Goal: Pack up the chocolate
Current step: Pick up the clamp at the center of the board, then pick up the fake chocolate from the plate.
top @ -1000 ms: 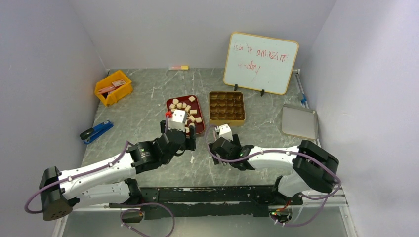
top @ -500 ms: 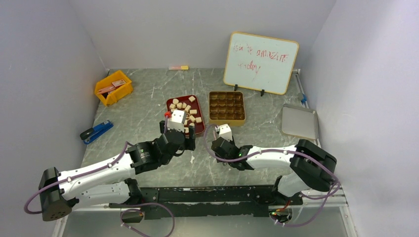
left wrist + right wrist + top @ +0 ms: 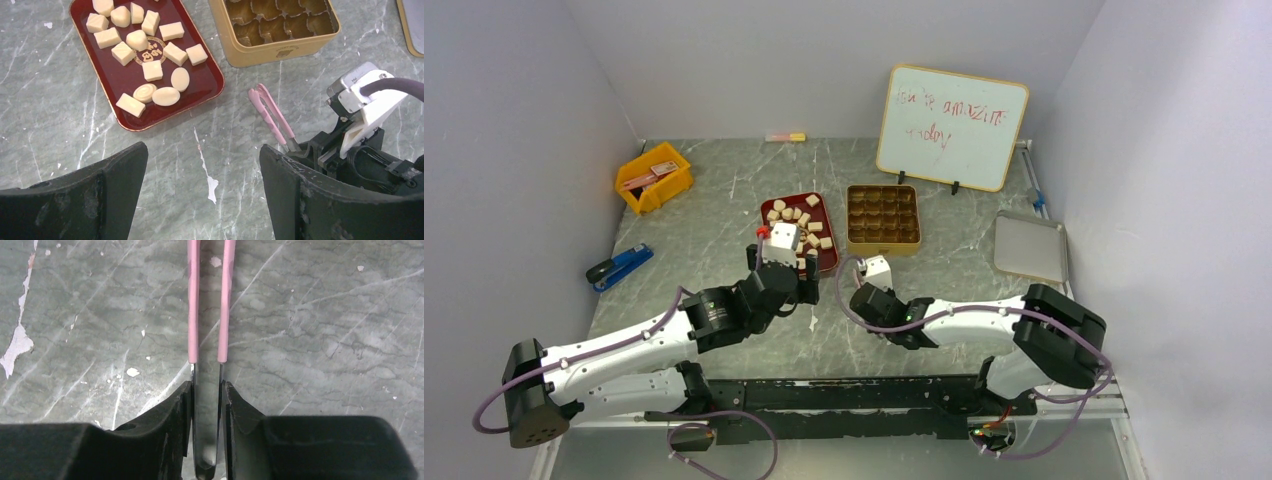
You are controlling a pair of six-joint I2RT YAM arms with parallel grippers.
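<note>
Several pale tan chocolate pieces (image 3: 799,224) lie on the dark red tray (image 3: 767,212); in the left wrist view the chocolate (image 3: 145,50) sits on the tray (image 3: 115,75) at the upper left. The gold tin (image 3: 883,215) with empty cups stands right of the tray, and it shows in the left wrist view (image 3: 270,50) too. My left gripper (image 3: 782,265) is open and empty above bare table just in front of the tray (image 3: 202,150). My right gripper (image 3: 861,290) is shut on pink-tipped metal tongs (image 3: 193,300), whose tips (image 3: 270,112) point toward the tray.
A whiteboard (image 3: 952,127) stands at the back right. A grey lid (image 3: 1030,246) lies at the right edge. A yellow bin (image 3: 654,178) and a blue stapler (image 3: 619,266) are on the left. A small pink and yellow bar (image 3: 785,136) lies at the back wall.
My right gripper with the tongs has shifted slightly left. The left arm has not moved.
</note>
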